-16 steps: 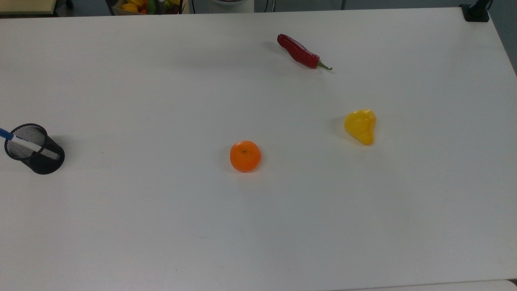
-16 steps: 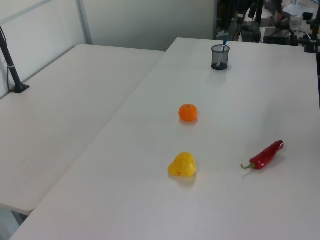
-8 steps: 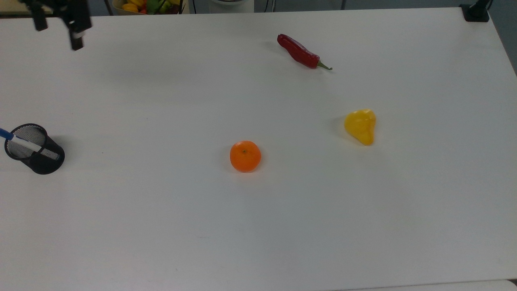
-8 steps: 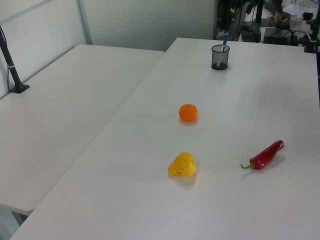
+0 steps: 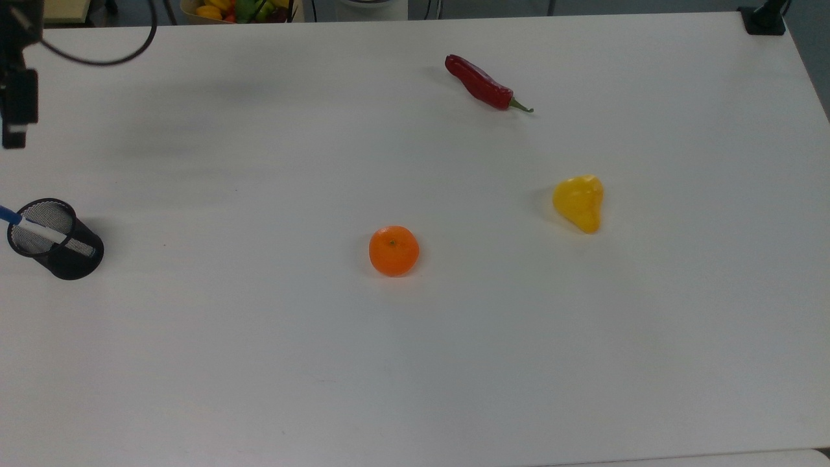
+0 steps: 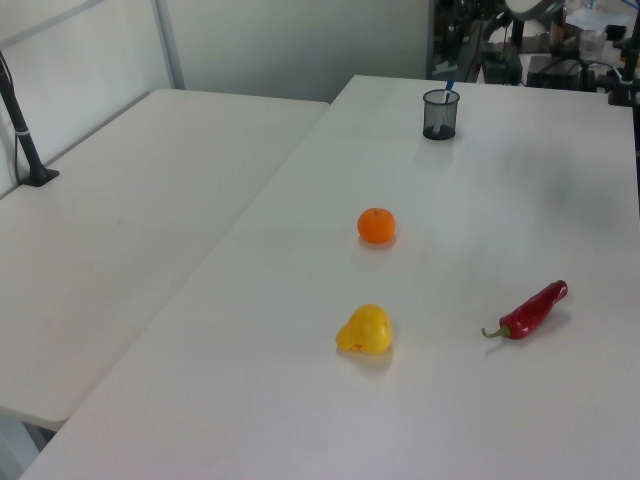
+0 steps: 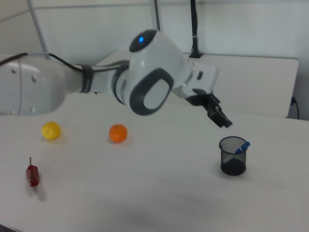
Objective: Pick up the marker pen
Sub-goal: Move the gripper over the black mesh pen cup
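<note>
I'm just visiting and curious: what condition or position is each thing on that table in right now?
marker pen: leaning in the cup, blue cap up.
mesh cup: upright.
orange: resting alone.
yellow pepper: lying on the table.
red chili: lying flat.
gripper: above the cup, holding nothing.

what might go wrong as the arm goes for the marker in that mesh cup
The marker pen leans on the rim of the black mesh cup, with just its blue cap sticking out, so the gripper has little to grasp and may slip off. The cup looks light and stands free on the table; a sideways nudge or an angled pull could tip it or drag it along.
</note>
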